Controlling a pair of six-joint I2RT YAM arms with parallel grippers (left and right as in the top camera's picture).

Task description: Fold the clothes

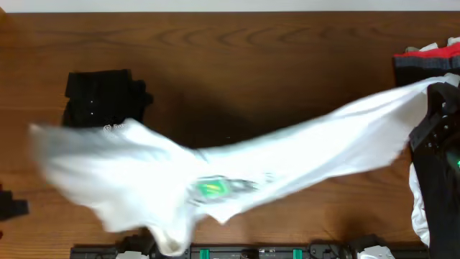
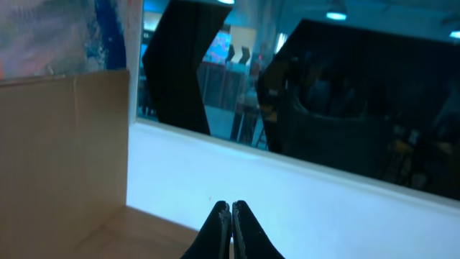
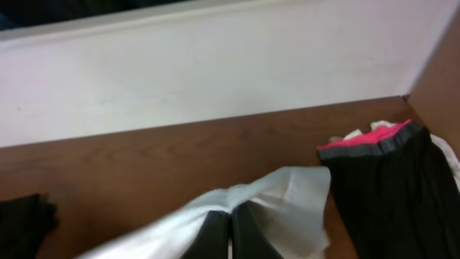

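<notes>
Stretching in a long diagonal band across the brown wooden tabletop (image 1: 237, 65), the soft white T-shirt (image 1: 302, 155) runs from the near left of the overhead view to the far right. Its outline is smeared with blur, most of all at the wide left end. A small green-and-white logo patch (image 1: 212, 188) shows on the lower middle of the cloth. The narrow right end of the shirt meets the black right arm (image 1: 437, 122) at the right edge of the tabletop.

Seen from the right wrist camera, the right claw (image 3: 230, 229) has its two dark fingers pressed together. The white fabric is bunched at their tips and spreads to either side over the wood, so the claw is closed on a pinch of that cloth.

The left claw (image 2: 231, 229) is closed too, its fingers meeting with nothing between them. It faces a white ledge (image 2: 287, 194) under a dark window pane (image 2: 345, 93), with a brown cardboard panel (image 2: 57, 158) to its left.

The wide left end of the T-shirt overlaps the near edge of a folded black shirt with small white lettering (image 1: 104, 93). At the far right corner lies a black garment with a pink-red waistband (image 3: 392, 183), just beside the shirt's narrow end, with other white cloth peeking out behind it.
</notes>
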